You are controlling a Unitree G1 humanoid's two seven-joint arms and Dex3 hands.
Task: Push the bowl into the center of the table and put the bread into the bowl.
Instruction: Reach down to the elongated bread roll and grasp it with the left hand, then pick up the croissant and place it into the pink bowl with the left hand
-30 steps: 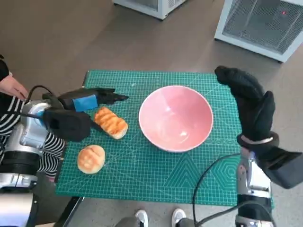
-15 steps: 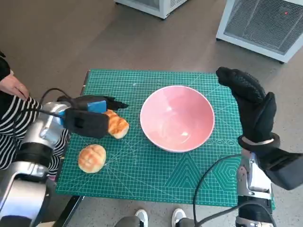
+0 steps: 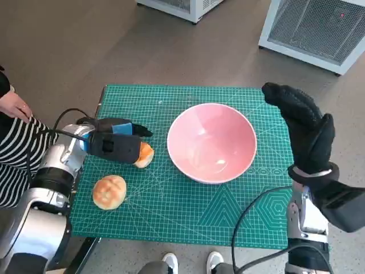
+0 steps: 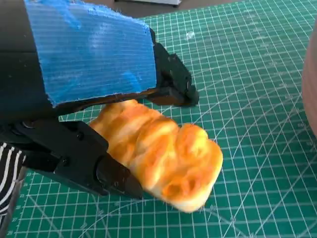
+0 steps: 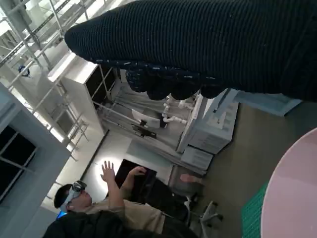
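A pink bowl (image 3: 211,141) stands right of the middle of the green cutting mat (image 3: 188,214); its rim shows in the left wrist view (image 4: 312,84) and the right wrist view (image 5: 292,193). My left hand (image 3: 114,142) lies over a long golden bread (image 3: 145,155) left of the bowl. In the left wrist view the bread (image 4: 163,158) sits between black fingers (image 4: 171,82) on one side and the thumb on the other, both touching it. A round bun (image 3: 109,192) lies nearer the mat's front left. My right hand (image 3: 305,128) is raised, flat and empty, beside the bowl's right side.
A person's hand and black sleeve (image 3: 14,108) are at the left edge of the table. Shoes (image 3: 191,262) show below the front edge. White cabinets (image 3: 319,28) stand on the floor beyond. Another person (image 5: 99,208) sits in the right wrist view.
My left hand has moved down and toward the bowl, covering most of the long bread and closing around it. The right hand and the bowl have stayed put.
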